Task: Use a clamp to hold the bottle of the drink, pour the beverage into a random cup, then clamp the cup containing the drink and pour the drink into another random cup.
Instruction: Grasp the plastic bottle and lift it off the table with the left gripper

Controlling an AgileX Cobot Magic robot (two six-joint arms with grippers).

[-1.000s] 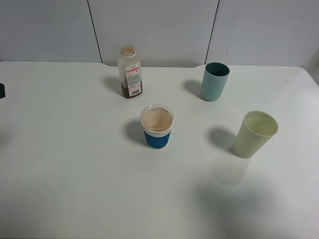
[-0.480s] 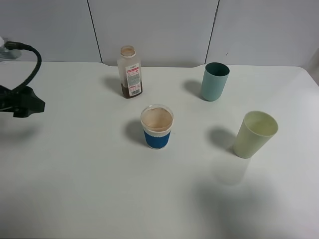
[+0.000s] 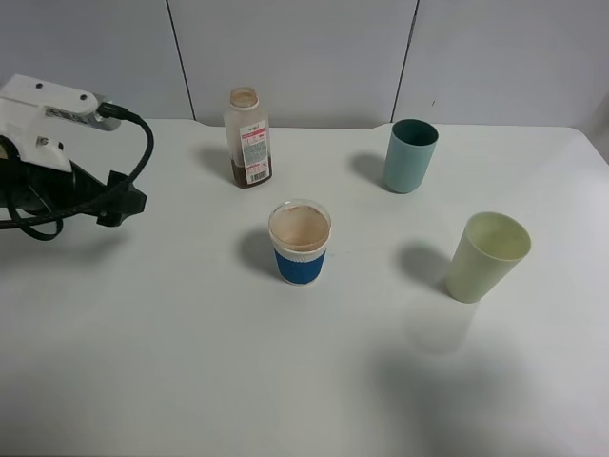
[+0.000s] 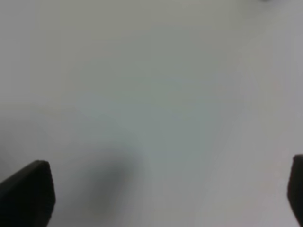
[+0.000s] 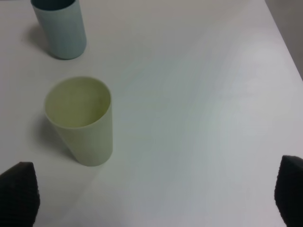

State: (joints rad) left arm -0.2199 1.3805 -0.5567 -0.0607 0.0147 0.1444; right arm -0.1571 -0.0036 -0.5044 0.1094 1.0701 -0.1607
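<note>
Hovering over the white table (image 3: 190, 362) at its 9 o'clock side, the left gripper (image 3: 121, 202) hangs with jaws spread wide and nothing between them.
Taking the blue-sleeved paper cup (image 3: 300, 242) at mid-table as the dial's centre, the uncapped clear plastic bottle (image 3: 247, 138), with brown drink low in it, stands upright at 11 o'clock, well apart from the left gripper; the teal plastic cup (image 3: 410, 155) stands at 2 o'clock and the pale yellow-green plastic cup (image 3: 487, 256) at 3 o'clock. The right gripper (image 5: 154, 194), jaws likewise released and empty, shows only in its wrist view, near the pale cup.
</note>
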